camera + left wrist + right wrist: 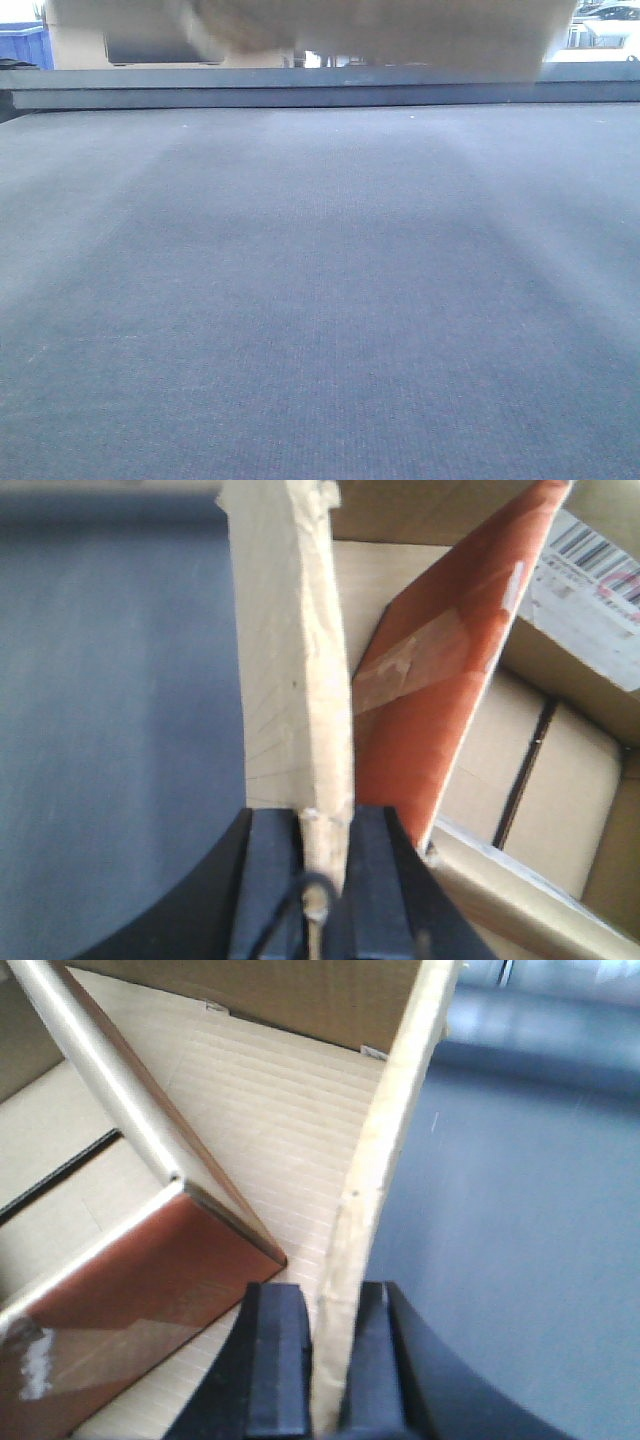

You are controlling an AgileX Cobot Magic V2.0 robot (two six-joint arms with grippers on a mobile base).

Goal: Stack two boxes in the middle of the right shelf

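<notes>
An open brown cardboard box [290,650] is held by both grippers on opposite side walls. My left gripper [325,825] is shut on the thin top edge of one wall. My right gripper [335,1300] is shut on the other wall [385,1150]. Inside the box a red glossy carton [440,670] leans tilted on the box floor [270,1120], and it also shows in the right wrist view [150,1290]. In the front view the box [400,30] is a blurred brown band along the top edge. The right shelf middle is out of view.
A dark grey table top [320,300] fills the front view, ending in a grey rail [320,88] at the far edge. A blue bin [25,45] shows at the far left. A white barcode label [590,590] sits on the box's inner wall.
</notes>
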